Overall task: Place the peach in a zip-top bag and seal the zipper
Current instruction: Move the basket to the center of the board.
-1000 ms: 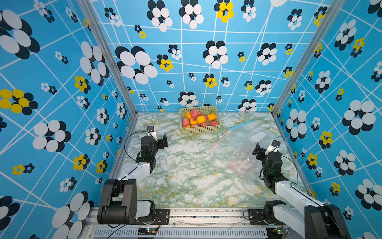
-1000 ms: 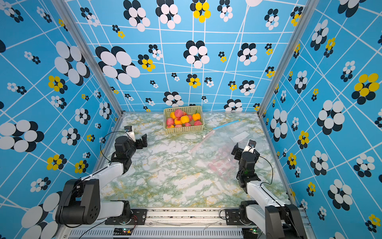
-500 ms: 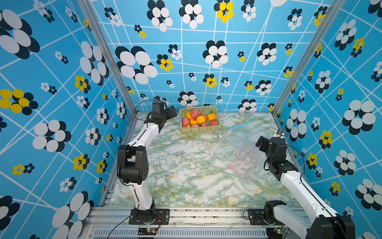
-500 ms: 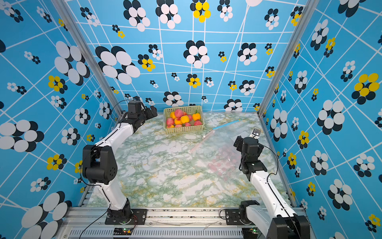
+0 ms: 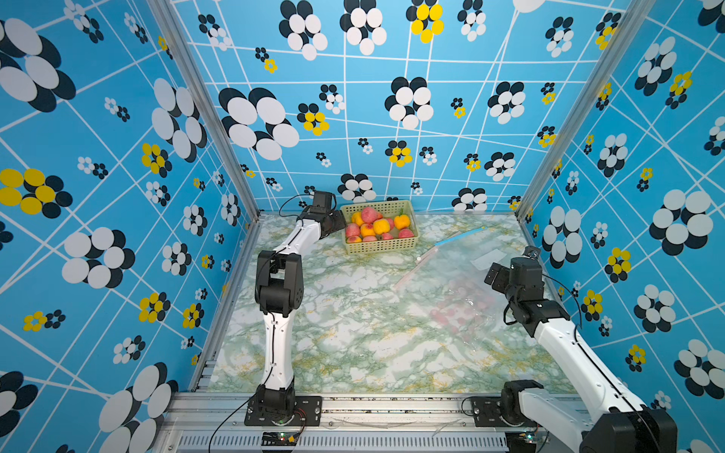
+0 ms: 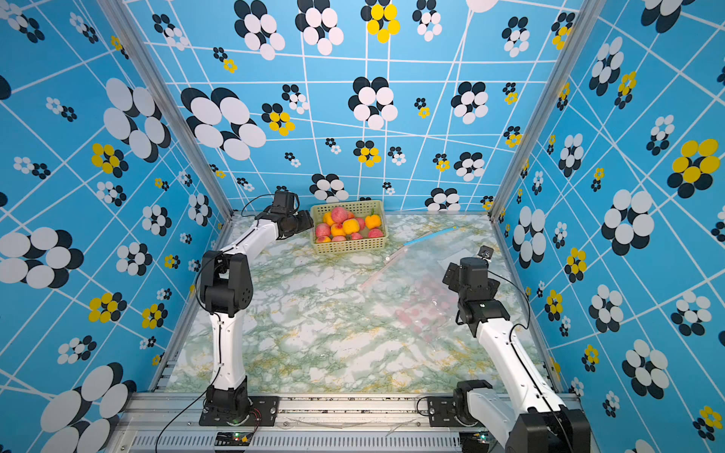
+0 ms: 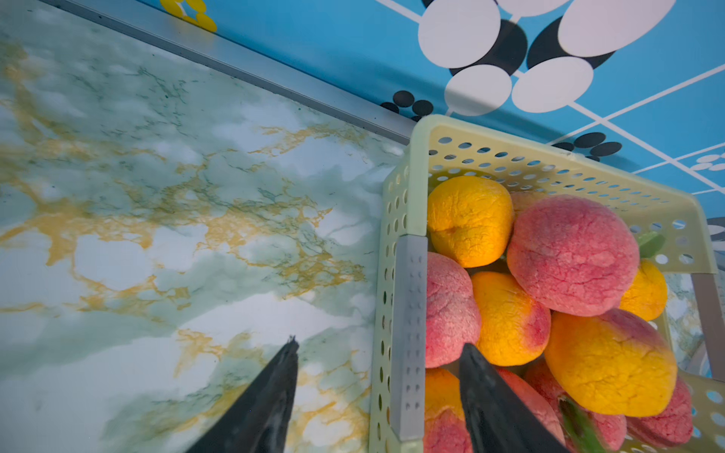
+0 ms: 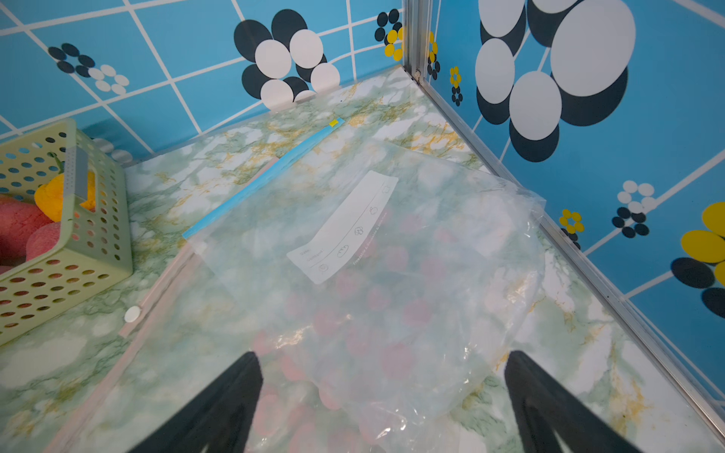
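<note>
Pink, soft-looking peach sits in the basket just ahead of your left hand, spread astride the wall (squeeze its middle gently); your right hand hangs open over the bag.

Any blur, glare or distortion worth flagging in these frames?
Left wrist view: left gripper blurred up close, tabletop soft, peaches crisp. Right wrist view: right gripper out of focus, small glints on the zip-top bag. In both top views: sharp, evenly lit, walls bent by the wide lens, bag faint.
</note>
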Controlling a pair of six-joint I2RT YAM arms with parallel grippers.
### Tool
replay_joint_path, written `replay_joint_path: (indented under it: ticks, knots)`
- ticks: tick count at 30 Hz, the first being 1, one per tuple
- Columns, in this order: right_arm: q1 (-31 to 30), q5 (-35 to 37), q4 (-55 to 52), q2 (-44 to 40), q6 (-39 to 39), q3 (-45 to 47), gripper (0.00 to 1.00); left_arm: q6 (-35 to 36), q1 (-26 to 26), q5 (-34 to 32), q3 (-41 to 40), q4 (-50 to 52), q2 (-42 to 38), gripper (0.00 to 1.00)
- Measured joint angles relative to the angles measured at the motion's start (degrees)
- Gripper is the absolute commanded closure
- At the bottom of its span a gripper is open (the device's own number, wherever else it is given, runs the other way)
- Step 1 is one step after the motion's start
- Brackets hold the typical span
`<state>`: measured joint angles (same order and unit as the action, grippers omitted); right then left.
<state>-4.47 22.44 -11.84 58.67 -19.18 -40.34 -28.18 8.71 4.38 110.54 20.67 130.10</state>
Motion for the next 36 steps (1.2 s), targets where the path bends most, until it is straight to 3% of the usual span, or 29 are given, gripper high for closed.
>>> replay_joint_path:
  ticks: [7,13,16,22,36]
  knots:
    - [-0.4,-1.4,-1.5,2.6,0.0,-2.4,0.01,-1.3,0.2,1.5,2.4,1.0,3.1,0.49]
    - [-1.1,-2.0,-4.0,7.5,-0.2,-6.2,0.01,-2.7,0.5,2.6,2.8,1.3,4.0,0.77]
    - [-1.5,-2.1,-4.9,9.4,-0.2,-7.9,0.0,-2.6,0.7,2.5,1.8,0.2,3.7,0.85]
    - [-4.2,-2.4,-6.4,11.2,-0.8,-9.8,0.01,-3.8,0.5,0.1,-9.1,-3.3,-2.7,0.97]
    - [-6.3,-4.8,-17.1,17.7,-1.5,-19.5,0.01,-8.7,-0.8,-9.8,-42.7,-3.2,-29.5,1.0]
